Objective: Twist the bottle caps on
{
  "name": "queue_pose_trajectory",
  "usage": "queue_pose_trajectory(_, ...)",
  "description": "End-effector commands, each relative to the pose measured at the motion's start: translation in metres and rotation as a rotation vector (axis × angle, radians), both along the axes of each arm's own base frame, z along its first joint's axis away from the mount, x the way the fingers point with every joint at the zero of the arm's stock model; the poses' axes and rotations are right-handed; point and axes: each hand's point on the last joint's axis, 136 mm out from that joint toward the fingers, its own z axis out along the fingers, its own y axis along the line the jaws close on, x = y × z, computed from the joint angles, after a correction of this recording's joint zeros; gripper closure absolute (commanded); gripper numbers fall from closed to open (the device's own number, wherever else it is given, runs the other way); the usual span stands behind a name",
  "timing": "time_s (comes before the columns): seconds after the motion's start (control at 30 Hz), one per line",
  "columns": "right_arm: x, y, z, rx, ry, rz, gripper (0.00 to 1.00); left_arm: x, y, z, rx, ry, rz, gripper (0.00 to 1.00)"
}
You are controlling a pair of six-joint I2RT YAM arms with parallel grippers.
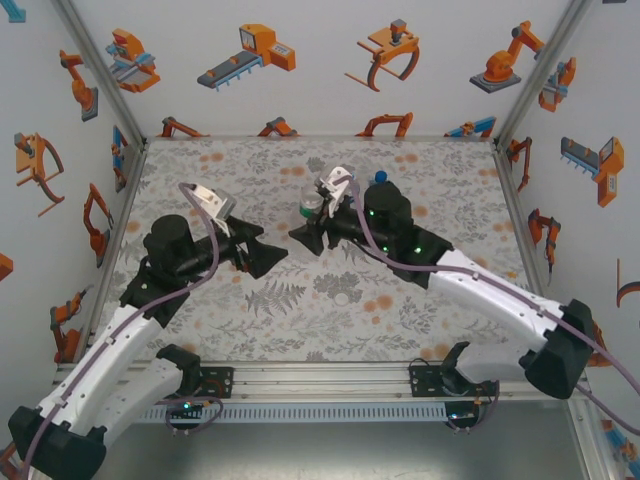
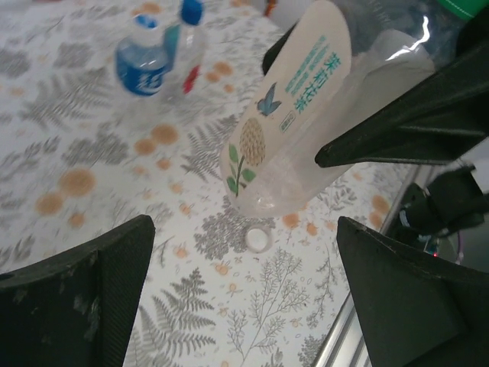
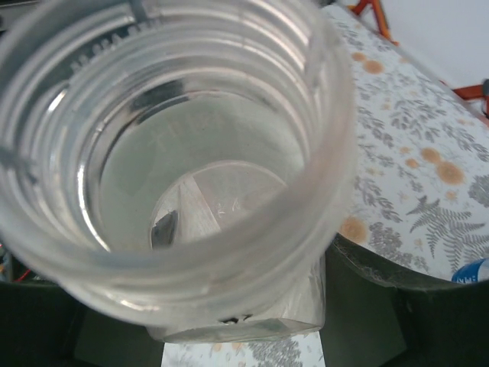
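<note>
Black fingers spread wide, my left pincer (image 1: 268,256) holds nothing. Upper left in its camera, the water bottle (image 2: 141,67) and the blue-tinted bottle (image 2: 189,47) look capped, though blurred. Mid-frame a white cap (image 2: 257,239) lies loose on the bench (image 2: 76,160). To its right my right pincer (image 1: 316,225) clamps the tea bottle (image 2: 283,130), neck bare. I judge one cap remains.
</note>
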Motion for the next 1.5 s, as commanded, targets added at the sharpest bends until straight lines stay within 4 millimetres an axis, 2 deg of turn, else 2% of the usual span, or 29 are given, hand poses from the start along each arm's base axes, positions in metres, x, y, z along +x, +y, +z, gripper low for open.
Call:
queue_pose_trajectory(0.0,-0.039,-0.008,0.02,-0.001,-0.003,0.167,0.69,-0.039,-0.021,0.036,-0.032,-0.299,-0.21,0.05)
queue_pose_trajectory(0.2,-0.086,-0.024,0.056,0.068,-0.029,0.337,0.7,-0.062,-0.041,0.052,-0.052,-0.377,-0.344,0.04)
queue_pose_trajectory(0.33,-0.099,-0.03,0.073,0.104,-0.018,0.375,0.71,-0.078,-0.058,0.069,-0.136,-0.394,-0.468,0.07)
queue_pose_trajectory(0.47,-0.109,-0.032,0.089,0.161,-0.009,0.42,0.73,-0.086,-0.077,0.077,-0.164,-0.396,-0.534,0.1)
queue_pose_trajectory(0.6,-0.11,-0.033,0.098,0.194,-0.016,0.417,0.74,-0.096,-0.093,0.085,-0.179,-0.414,-0.59,0.16)
queue_pose_trajectory(0.73,-0.106,-0.035,0.099,0.204,-0.033,0.383,0.8,-0.101,-0.102,0.089,-0.197,-0.43,-0.618,0.18)
queue_pose_trajectory(1.0,-0.092,-0.048,0.111,0.288,-0.126,0.256,0.9,-0.105,-0.111,0.093,-0.242,-0.423,-0.647,0.19)
queue_pose_trajectory(1.13,-0.09,-0.049,0.118,0.355,-0.151,0.249,0.92,-0.105,-0.113,0.099,-0.278,-0.433,-0.649,0.23)
queue_pose_trajectory(1.3,-0.087,-0.048,0.115,0.384,-0.148,0.243,0.94,-0.105,-0.116,0.109,-0.326,-0.441,-0.658,0.27)
queue_pose_trajectory(1.47,-0.086,-0.049,0.116,0.4,-0.151,0.23,0.96,-0.104,-0.119,0.11,-0.333,-0.434,-0.664,0.34)
